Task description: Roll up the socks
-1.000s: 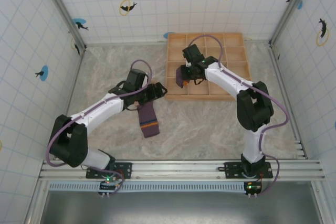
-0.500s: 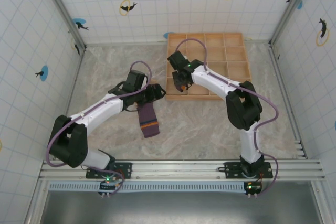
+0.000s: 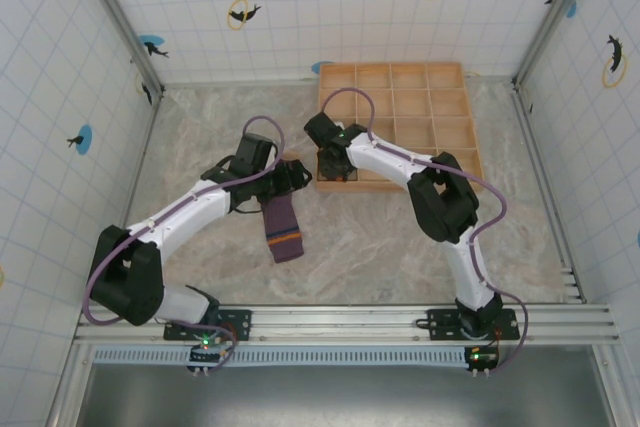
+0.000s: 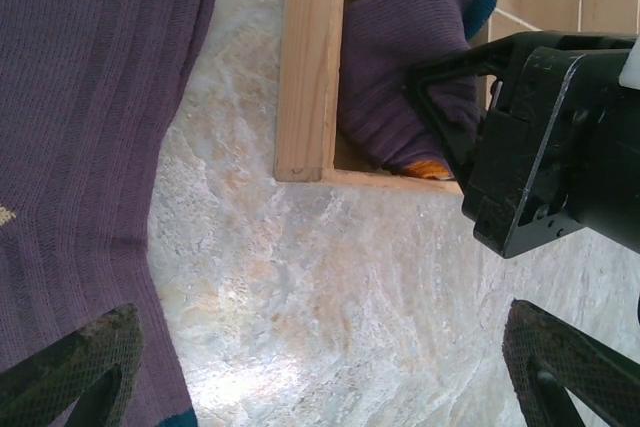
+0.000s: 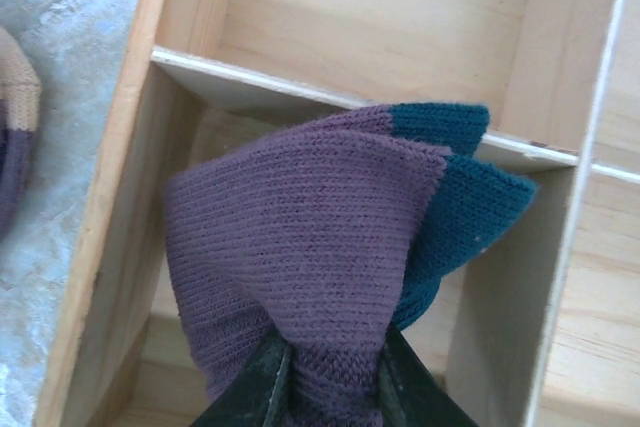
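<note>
Soft, light knit: the rolled purple sock bundle with a teal cuff (image 5: 320,237) will squash and spring open if held loosely, so a pinch across its gathered folds suits it. The right gripper (image 5: 325,379) has its jaws closed on the bundle's lower end, in the lower-left corner compartment of the partitioned wooden tray (image 3: 430,107). The flat purple sock with an orange stripe (image 3: 283,227) lies on the marbled worktop (image 3: 200,127), left of the tray. Its upper end is by the left gripper (image 4: 315,377), whose jaws are spread wide and empty. The right wrist view shows the pinch. The overhead view hides it under the arm, yet shows the flat sock's lower part.
</note>
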